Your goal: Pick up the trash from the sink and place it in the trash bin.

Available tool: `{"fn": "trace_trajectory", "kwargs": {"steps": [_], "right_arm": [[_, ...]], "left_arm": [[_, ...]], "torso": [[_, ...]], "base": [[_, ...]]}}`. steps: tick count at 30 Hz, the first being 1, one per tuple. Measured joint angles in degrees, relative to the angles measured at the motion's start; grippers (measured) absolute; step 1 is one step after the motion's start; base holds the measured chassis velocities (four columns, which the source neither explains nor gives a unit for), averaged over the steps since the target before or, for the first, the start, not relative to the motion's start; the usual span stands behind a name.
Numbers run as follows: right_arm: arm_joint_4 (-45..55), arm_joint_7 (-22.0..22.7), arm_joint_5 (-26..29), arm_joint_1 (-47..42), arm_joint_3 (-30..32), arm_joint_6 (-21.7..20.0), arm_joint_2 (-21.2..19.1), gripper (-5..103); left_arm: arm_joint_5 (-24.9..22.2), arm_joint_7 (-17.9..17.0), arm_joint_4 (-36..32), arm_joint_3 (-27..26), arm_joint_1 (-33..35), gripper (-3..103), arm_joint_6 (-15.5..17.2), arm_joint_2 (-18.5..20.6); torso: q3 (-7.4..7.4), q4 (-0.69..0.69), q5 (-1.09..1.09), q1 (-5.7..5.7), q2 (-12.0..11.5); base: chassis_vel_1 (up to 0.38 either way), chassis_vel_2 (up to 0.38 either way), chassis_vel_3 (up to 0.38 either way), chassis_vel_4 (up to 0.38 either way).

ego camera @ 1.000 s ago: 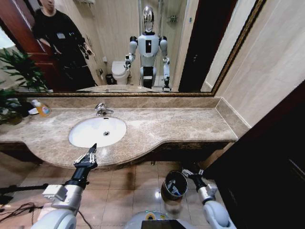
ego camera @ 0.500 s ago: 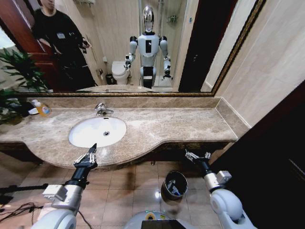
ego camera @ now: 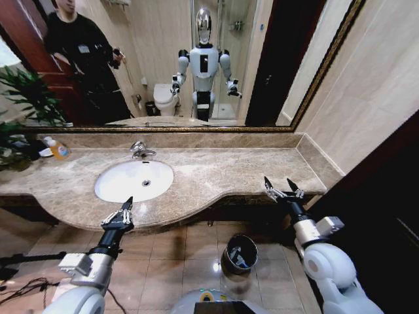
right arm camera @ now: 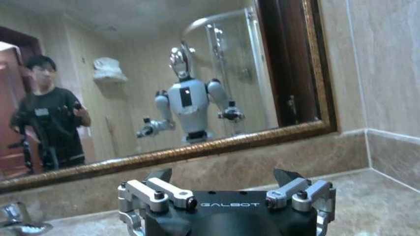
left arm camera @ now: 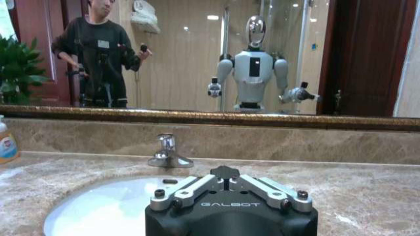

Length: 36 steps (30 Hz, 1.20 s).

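Jaws spread and empty on the right gripper (ego camera: 282, 185), raised at the brown marble bench's (ego camera: 229, 171) right front edge. Left gripper (ego camera: 120, 212) hangs before the sink (ego camera: 134, 180), jaws shut, empty. The basin looks bare. The bin (ego camera: 239, 254) stands on the tiled floor (ego camera: 177, 258) below, white scraps (ego camera: 237, 260) inside. A mirror (ego camera: 196, 62) backs the bench.

the right gripper (ego camera: 283, 186) hovers with jaws spread at the counter's front edge, above the trash bin (ego camera: 240, 255).
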Motion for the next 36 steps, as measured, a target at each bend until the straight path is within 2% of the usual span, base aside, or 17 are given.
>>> {"fn": "trace_trajectory", "kwargs": {"steps": [2, 5, 6, 8, 13, 20, 23, 26, 29, 36], "right_arm": [[-0.5, -1.2, 0.3, -0.2, 0.4, 1.3, -0.1, 100], [-2.8, -7.7, 0.4, -1.8, 2.8, 6.6, -0.5, 100], [-2.8, -7.7, 0.4, -1.8, 2.8, 6.6, -0.5, 100], [-3.5, -10.6, 0.4, -4.2, 4.8, 9.0, -0.6, 100], [-3.7, -11.4, -0.2, -10.2, 7.2, 12.6, -1.1, 100], [-0.5, -9.1, -2.3, -12.7, 7.1, 12.0, -0.1, 100], [1.6, -7.0, -3.8, -12.8, 6.5, 9.9, 0.4, 100], [4.0, -3.2, -5.5, -12.3, 5.2, 5.3, 0.8, 100], [4.6, -2.6, -6.1, -12.0, 4.9, 3.5, 0.9, 100], [4.7, -2.3, -6.5, -11.9, 4.9, 3.0, 0.9, 100]], "left_arm": [[0.0, 0.0, 0.0, 0.0, 0.0, 0, 0.0, 0.0], [0.0, 0.0, 0.0, 0.0, 0.0, 0, 0.0, 0.0], [0.0, 0.0, 0.0, 0.0, 0.0, 0, 0.0, 0.0], [0.0, 0.0, 0.0, 0.0, 0.0, 0, 0.0, 0.0], [0.0, 0.0, 0.0, 0.0, 0.0, 0, 0.0, 0.0], [0.0, 0.0, 0.0, 0.0, 0.0, 0, 0.0, 0.0], [0.0, 0.0, 0.0, 0.0, 0.0, 0, 0.0, 0.0], [0.0, 0.0, 0.0, 0.0, 0.0, 0, 0.0, 0.0], [0.0, 0.0, 0.0, 0.0, 0.0, 0, 0.0, 0.0], [0.0, 0.0, 0.0, 0.0, 0.0, 0, 0.0, 0.0]], "torso": [[0.0, 0.0, 0.0, 0.0, 0.0], [0.0, 0.0, 0.01, 0.0, 0.0], [0.0, 0.0, 0.01, 0.0, 0.0], [0.0, 0.0, 0.0, 0.0, 0.0], [0.0, 0.0, 0.0, 0.0, 0.0], [0.0, 0.0, 0.0, 0.0, 0.0], [0.0, 0.0, 0.0, 0.0, 0.0], [0.0, 0.0, 0.0, 0.0, 0.0], [0.0, 0.0, 0.0, 0.0, 0.0], [0.0, 0.0, 0.0, 0.0, 0.0]], "base": [[0.0, 0.0, 0.0, 0.0], [0.0, 0.0, 0.0, 0.0], [0.0, 0.0, 0.0, 0.0], [0.0, 0.0, 0.0, 0.0], [0.0, 0.0, 0.0, 0.0], [0.0, 0.0, 0.0, 0.0], [0.0, 0.0, 0.0, 0.0], [0.0, 0.0, 0.0, 0.0], [0.0, 0.0, 0.0, 0.0], [0.0, 0.0, 0.0, 0.0]]}}
